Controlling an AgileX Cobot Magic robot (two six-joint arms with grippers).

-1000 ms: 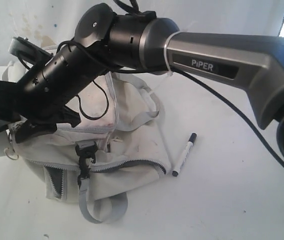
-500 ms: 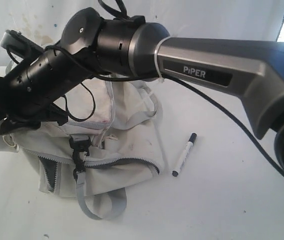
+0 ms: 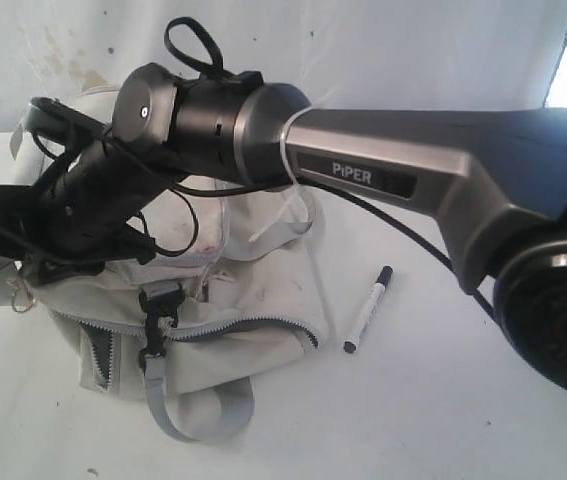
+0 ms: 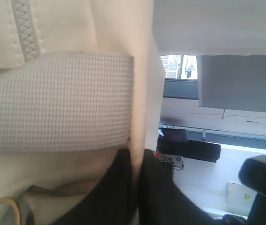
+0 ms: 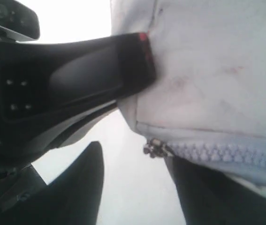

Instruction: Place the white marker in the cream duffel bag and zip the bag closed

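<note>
The white marker [image 3: 366,310] lies on the white table [image 3: 443,400], just right of the cream duffel bag [image 3: 253,300] and outside it. The right arm [image 3: 383,170] hides much of the bag. The left gripper [image 4: 135,187] pinches a fold of bag cloth. The right gripper [image 5: 121,110] stands parted beside the zipper [image 5: 208,152] end, one finger touching the cloth.
</note>
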